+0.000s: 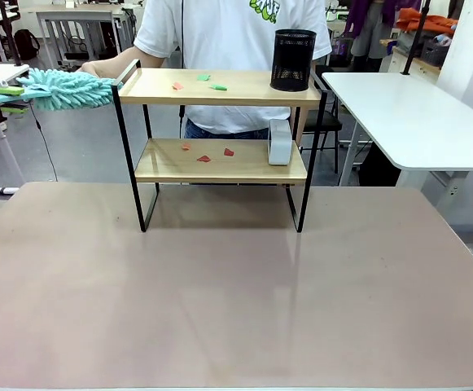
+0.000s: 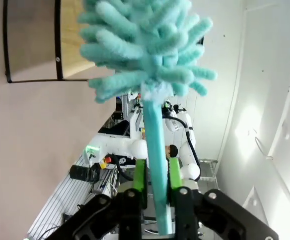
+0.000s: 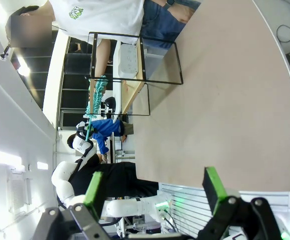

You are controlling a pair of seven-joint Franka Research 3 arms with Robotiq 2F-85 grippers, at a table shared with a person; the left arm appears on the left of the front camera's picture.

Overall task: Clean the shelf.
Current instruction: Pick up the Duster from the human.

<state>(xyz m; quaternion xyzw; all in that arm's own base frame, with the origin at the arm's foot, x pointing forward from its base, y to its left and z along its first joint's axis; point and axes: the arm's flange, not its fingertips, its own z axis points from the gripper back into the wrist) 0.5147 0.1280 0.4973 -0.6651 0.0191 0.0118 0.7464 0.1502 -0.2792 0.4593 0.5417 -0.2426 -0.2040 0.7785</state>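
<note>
Teal fluffy duster [image 1: 69,88] is clamped by its handle in the left gripper [image 2: 157,172]. Its head is level with the left end of the top board of the shelf [image 1: 244,88]; contact cannot be told. The shelf is stood on the far half of the table [image 1: 236,309], with a person [image 1: 228,32] behind it. Paper scraps [image 1: 219,87] are noted on both boards. The right gripper [image 3: 152,185] is spread wide, nothing held.

Green print [image 1: 264,8] on white shirt [image 1: 220,57], illegible; no readable text
</note>
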